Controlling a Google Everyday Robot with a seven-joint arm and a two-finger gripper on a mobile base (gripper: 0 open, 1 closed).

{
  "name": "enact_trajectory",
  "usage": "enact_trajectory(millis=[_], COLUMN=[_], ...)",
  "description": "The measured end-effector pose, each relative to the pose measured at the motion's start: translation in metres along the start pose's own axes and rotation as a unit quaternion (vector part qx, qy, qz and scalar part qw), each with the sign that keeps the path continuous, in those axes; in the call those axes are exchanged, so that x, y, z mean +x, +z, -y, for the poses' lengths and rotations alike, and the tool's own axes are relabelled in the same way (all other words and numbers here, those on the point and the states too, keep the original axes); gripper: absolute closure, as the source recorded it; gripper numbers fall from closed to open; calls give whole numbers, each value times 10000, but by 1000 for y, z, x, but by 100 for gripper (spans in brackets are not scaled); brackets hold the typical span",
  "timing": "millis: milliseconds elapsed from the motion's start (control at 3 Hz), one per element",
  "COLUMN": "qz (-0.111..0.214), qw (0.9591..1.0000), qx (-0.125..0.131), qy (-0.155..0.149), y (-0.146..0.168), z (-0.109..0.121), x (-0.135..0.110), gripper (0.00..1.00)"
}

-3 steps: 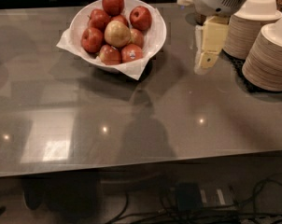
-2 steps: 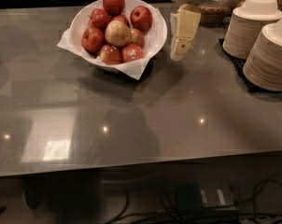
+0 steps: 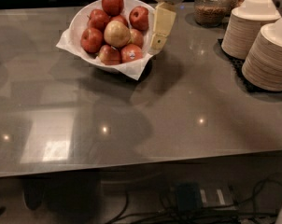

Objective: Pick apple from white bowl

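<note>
— Where does the bowl (image 3: 79,21) sit?
— Back left on the table (image 3: 178,111). The apple (image 3: 116,33) lies mid-heap in it, other apples (image 3: 92,39) around.
— The gripper (image 3: 157,38)?
— Beside the bowl's right rim. Plate stacks (image 3: 267,55) stand far right, with a jar (image 3: 210,7) behind.

Dim; glare spots on table (image 3: 187,92); claw (image 3: 157,42) beside white bowl (image 3: 79,21).
</note>
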State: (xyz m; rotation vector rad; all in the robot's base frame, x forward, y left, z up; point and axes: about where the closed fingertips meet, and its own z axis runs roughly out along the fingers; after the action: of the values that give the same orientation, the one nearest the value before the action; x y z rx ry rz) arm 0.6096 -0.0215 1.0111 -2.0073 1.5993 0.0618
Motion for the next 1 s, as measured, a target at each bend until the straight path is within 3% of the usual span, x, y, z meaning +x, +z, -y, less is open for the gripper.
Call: enact_trajectory(millis=[667,1000], qz=[91,219], qw=[9991,9987], qx=[141,135], qy=[-381,-429], y=[38,59], z=[48,69], x=[12,18], gripper=[0,0])
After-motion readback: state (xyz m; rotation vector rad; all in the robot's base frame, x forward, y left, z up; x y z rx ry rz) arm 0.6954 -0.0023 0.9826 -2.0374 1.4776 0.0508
